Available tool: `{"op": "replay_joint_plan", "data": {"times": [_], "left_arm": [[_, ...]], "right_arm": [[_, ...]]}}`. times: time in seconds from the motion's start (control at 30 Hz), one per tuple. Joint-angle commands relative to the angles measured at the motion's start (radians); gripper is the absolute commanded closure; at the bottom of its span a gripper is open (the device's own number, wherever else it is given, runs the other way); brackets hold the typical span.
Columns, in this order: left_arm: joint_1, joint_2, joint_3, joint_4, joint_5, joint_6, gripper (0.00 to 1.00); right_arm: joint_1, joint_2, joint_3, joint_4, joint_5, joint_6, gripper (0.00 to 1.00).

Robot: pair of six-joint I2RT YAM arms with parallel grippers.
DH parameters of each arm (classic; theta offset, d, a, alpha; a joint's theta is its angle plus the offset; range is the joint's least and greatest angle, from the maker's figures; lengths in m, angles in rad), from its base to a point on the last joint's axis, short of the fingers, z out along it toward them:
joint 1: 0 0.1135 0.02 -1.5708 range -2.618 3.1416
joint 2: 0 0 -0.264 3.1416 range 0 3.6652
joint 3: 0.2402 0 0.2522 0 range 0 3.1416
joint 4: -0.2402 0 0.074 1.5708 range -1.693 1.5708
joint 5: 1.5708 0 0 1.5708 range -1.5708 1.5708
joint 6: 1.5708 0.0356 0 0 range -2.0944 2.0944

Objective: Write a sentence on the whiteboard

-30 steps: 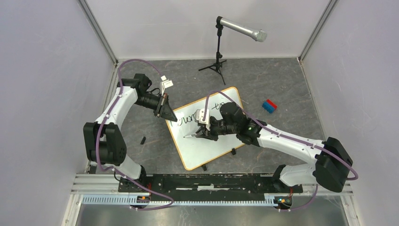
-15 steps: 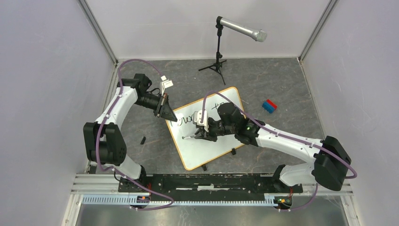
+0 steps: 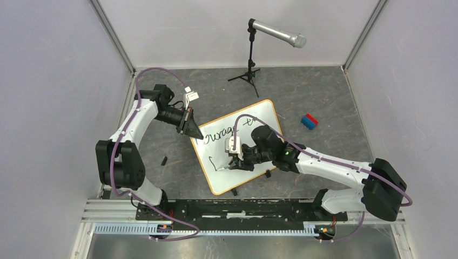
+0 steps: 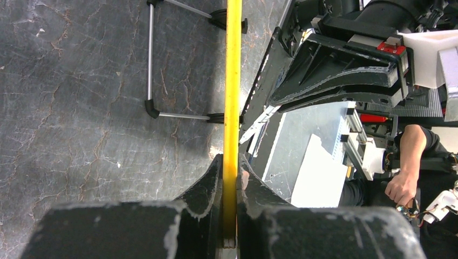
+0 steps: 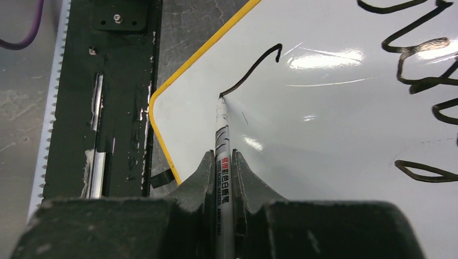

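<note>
The whiteboard (image 3: 229, 181) lies tilted on the table, white with an orange rim. My left gripper (image 3: 193, 132) is shut on its far-left rim (image 4: 233, 65), jaws pressed to both sides of the edge. My right gripper (image 3: 233, 162) is shut on a grey marker (image 5: 222, 135). The marker's tip touches the whiteboard (image 5: 335, 151) at the end of a short black hooked stroke (image 5: 251, 70) near the left corner. The sentence (image 3: 219, 135) shows as "Courage t" in one black cursive line above that stroke; parts of its loops (image 5: 416, 59) appear in the right wrist view.
A microphone (image 3: 275, 33) on a tripod stand (image 3: 247, 73) stands at the back. A red and blue block (image 3: 309, 121) lies right of the board, a small black piece (image 3: 164, 160) left of it. Black clip feet (image 3: 267, 173) sit at the board's near edge, by the base rail (image 3: 237, 210).
My right gripper moved toward the near edge with the marker, uncovering the first line, and a new hooked stroke now lies below it. The left arm has not moved.
</note>
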Motion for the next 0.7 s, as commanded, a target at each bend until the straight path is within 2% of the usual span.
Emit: {"op": "replay_joint_plan", "data": {"times": [0.0, 0.67], "left_arm": [[0.005, -0.02, 0.022, -0.006, -0.067, 0.034, 0.98], [0.006, -0.02, 0.024, -0.007, -0.068, 0.031, 0.97]], "right_arm": [[0.014, -0.008, -0.012, -0.01, 0.017, -0.008, 1.0], [0.021, 0.034, 0.107, 0.018, -0.013, 0.024, 1.0]]}}
